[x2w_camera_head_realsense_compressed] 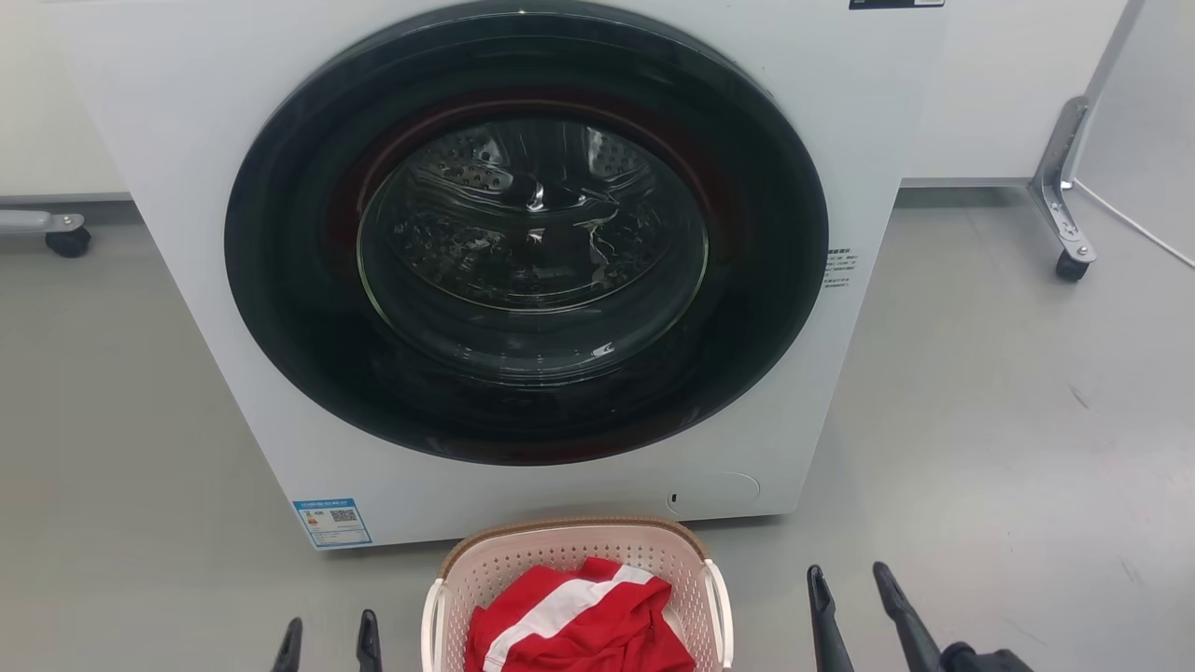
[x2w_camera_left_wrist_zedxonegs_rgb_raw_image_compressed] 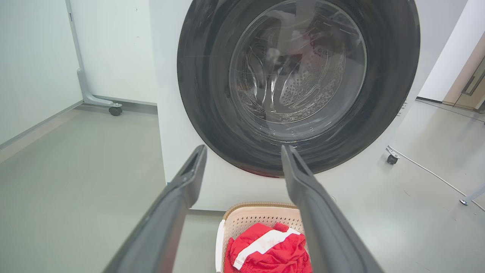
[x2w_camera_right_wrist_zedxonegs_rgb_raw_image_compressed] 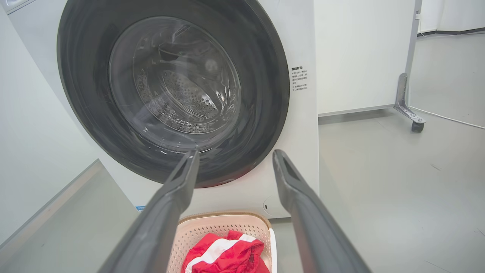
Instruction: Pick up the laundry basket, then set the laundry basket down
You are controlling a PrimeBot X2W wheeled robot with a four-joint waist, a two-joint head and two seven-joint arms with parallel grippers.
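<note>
- Left end effector [x2w_camera_head_realsense_compressed: 330,621]: at the bottom edge of the head view, just left of the basket. Its two dark fingers point up and stand parted with a clear gap. Nothing is held between them.
- Right end effector [x2w_camera_head_realsense_compressed: 849,571]: at the lower right of the head view, fingers spread about as far as the left pair and empty. A strip of bare floor [x2w_camera_head_realsense_compressed: 980,420] lies between it and the basket.
- Laundry basket [x2w_camera_head_realsense_compressed: 560,551]: sits on the grey floor between the two end effectors, apart from both. The walls are pale and perforated, with a brown woven-look rim at the far end. There are two white handles, one on the left [x2w_camera_head_realsense_compressed: 431,616] and one on the right [x2w_camera_head_realsense_compressed: 721,597], and neither is being touched.
- Red garment [x2w_camera_head_realsense_compressed: 635,616]: lies crumpled inside the basket, with a broad white stripe running across it.
- The basket's far rim is close to the foot of the washing machine [x2w_camera_head_realsense_compressed: 168,140]. I cannot tell whether the two touch.
- The washing machine is a white front-loader, square-on to the head view. Its round dark door [x2w_camera_head_realsense_compressed: 280,280] is shut, and the steel drum shows through the glass.
- A blue label [x2w_camera_head_realsense_compressed: 331,523] sits at the lower left of the machine's front. A small round flap [x2w_camera_head_realsense_compressed: 714,490] is at the lower right, and small print is just right of the door.
- Behind the machine on the right is a metal leg on a castor [x2w_camera_head_realsense_compressed: 1064,187], with a white cable [x2w_camera_head_realsense_compressed: 1134,224] running along the floor past it. Another castor [x2w_camera_head_realsense_compressed: 67,241] is at the far left.
</note>
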